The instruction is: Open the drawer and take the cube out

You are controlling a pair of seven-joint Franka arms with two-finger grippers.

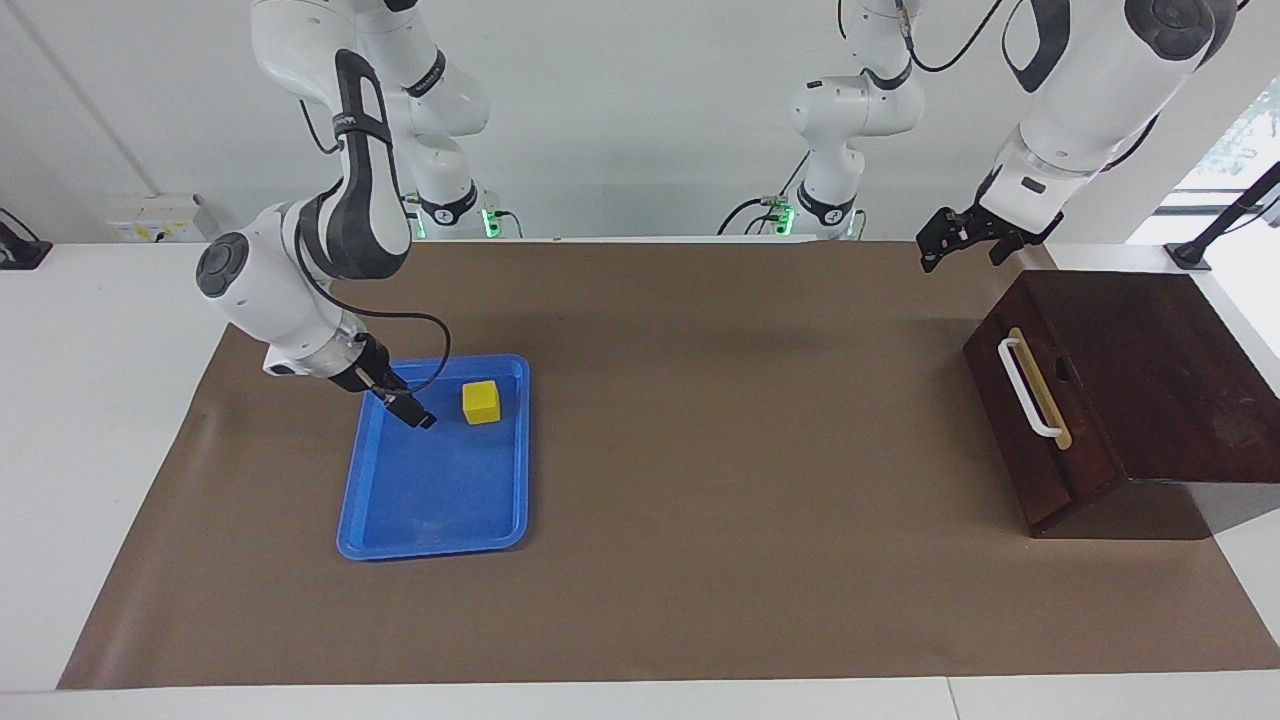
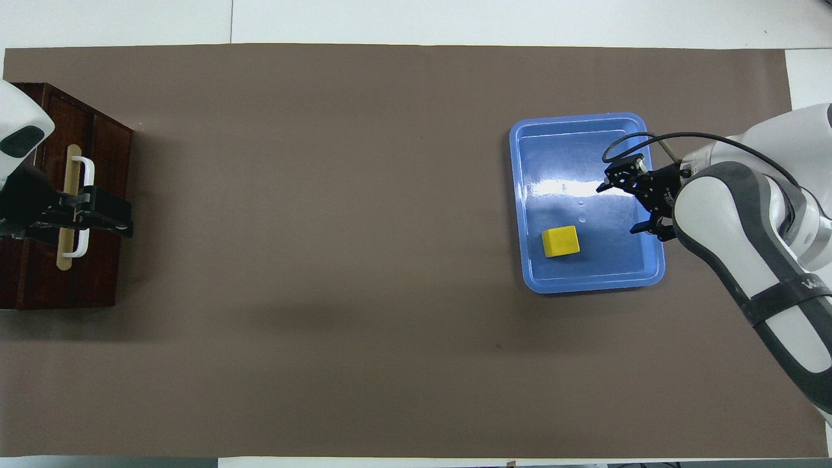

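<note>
The dark wooden drawer (image 1: 1040, 420) is shut, its white bar handle (image 1: 1030, 388) facing the middle of the table, at the left arm's end. A small yellow cube (image 1: 481, 401) sits in the flat blue tray (image 1: 430, 548) at the right arm's end, in the part of the tray nearer the robots. My right gripper (image 1: 412, 414) hangs open over the tray beside the cube, clear of it. In the overhead view the cube (image 2: 560, 241) lies apart from the right gripper (image 2: 617, 208). My left gripper (image 1: 962, 258) is raised and open over the drawer's handle (image 2: 83, 205), holding nothing.
A brown mat (image 1: 700, 450) covers the table between the tray and the wooden box (image 2: 97, 273). White table edge surrounds the mat. A black cable loops from the right wrist over the tray.
</note>
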